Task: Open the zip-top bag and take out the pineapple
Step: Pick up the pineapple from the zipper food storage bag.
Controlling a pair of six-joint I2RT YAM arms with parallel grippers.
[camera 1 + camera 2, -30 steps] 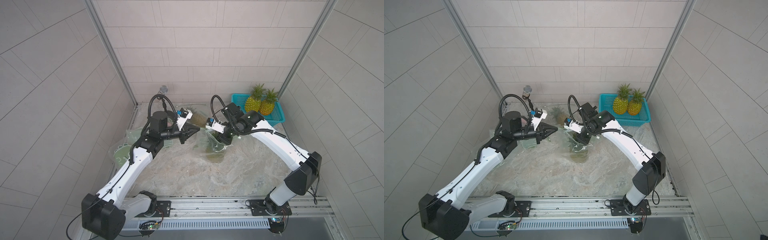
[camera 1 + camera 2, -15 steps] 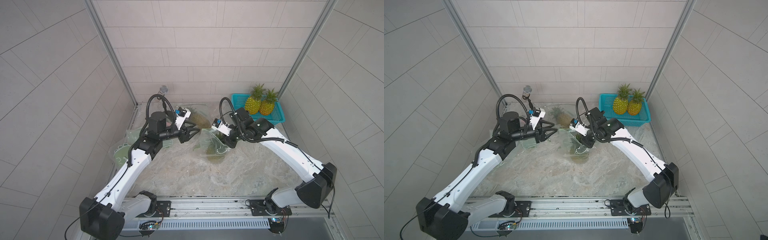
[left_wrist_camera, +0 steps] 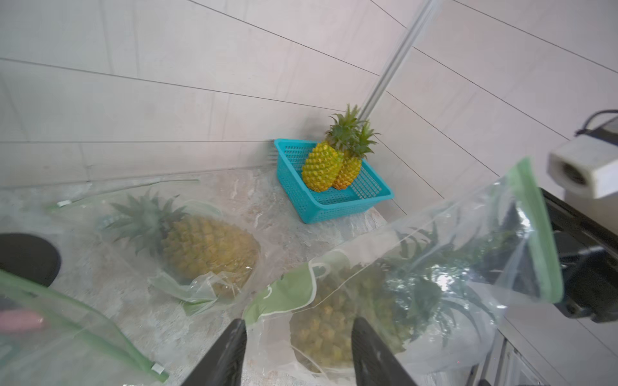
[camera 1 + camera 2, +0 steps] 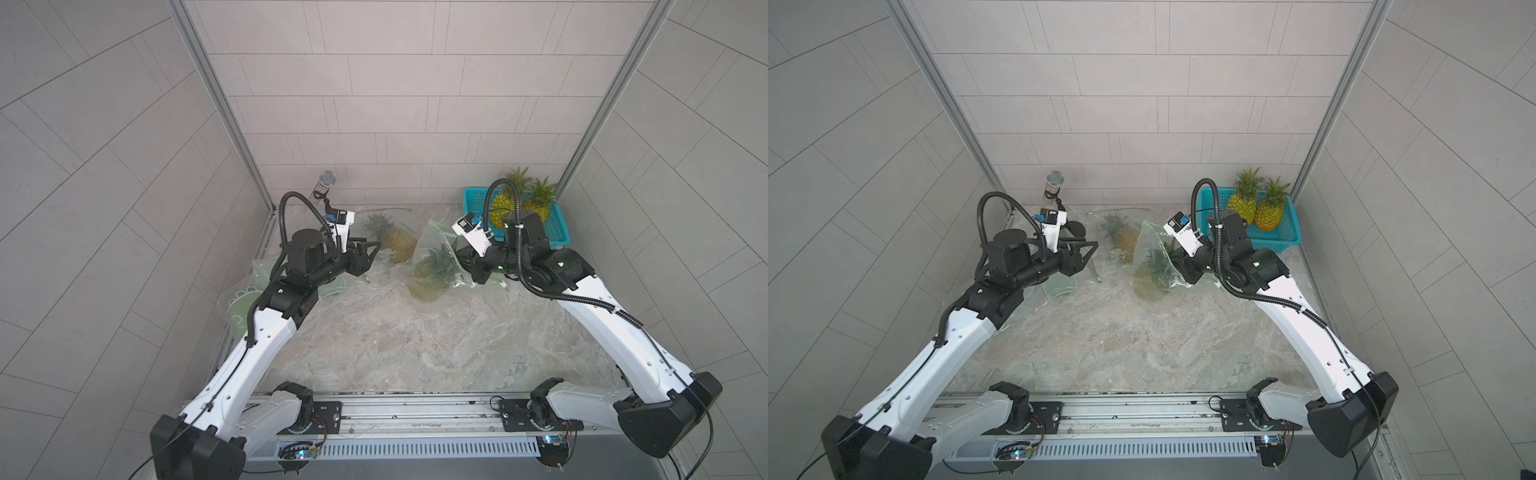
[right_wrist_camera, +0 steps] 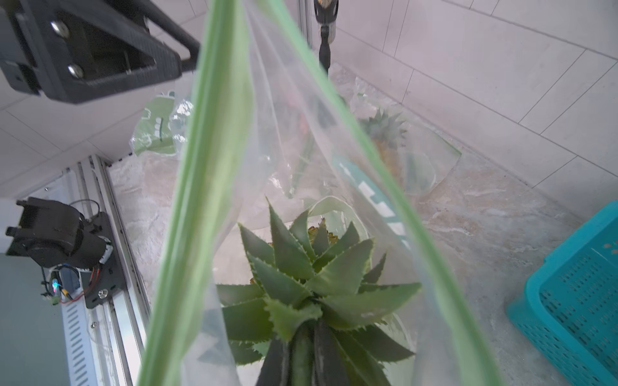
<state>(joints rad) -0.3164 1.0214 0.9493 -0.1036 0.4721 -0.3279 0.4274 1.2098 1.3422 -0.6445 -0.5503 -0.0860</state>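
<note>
Top views: we see the left tool [image 4: 371,258] apart now, pinched together a second ago, clear of the zip-top bag [image 4: 432,245].
Left wrist: its fingers [image 3: 234,347] frame the bagged pineapple [image 3: 321,331].
Right wrist: only here, right tool [image 5: 301,334] clamped on the pineapple's crown, bag mouth open.

Closing in on three sides with pale grey tiled walls [image 4: 395,104], joining at two aluminium corner posts [image 4: 223,104], lying below as a beige marbled tabletop [image 4: 395,345], glowing under soft, even light.
</note>
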